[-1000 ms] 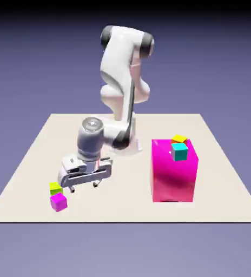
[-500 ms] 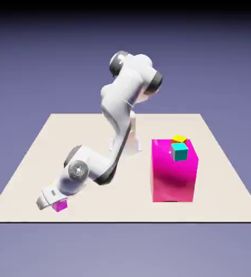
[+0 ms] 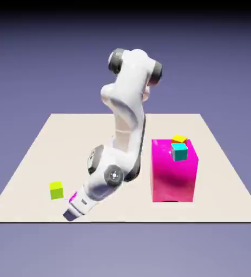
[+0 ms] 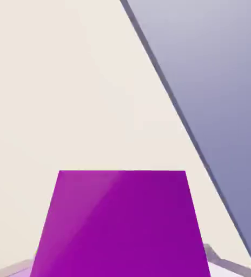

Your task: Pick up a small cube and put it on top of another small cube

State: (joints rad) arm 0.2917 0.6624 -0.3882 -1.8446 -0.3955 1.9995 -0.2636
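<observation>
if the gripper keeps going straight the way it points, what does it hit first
Probably the pale tabletop, past the purple cube between its fingers; how far off is unclear

Two small cubes [image 3: 179, 152] atop the big block [image 3: 172, 176], another [image 3: 56, 190] well apart, exterior view's left

- No readable text, label, brand, number or sign shows in either the exterior view or the hand view.
- Small dark marks on the white, smooth-shelled robot arm [image 3: 129, 108] are too small to make out as lettering.
</observation>
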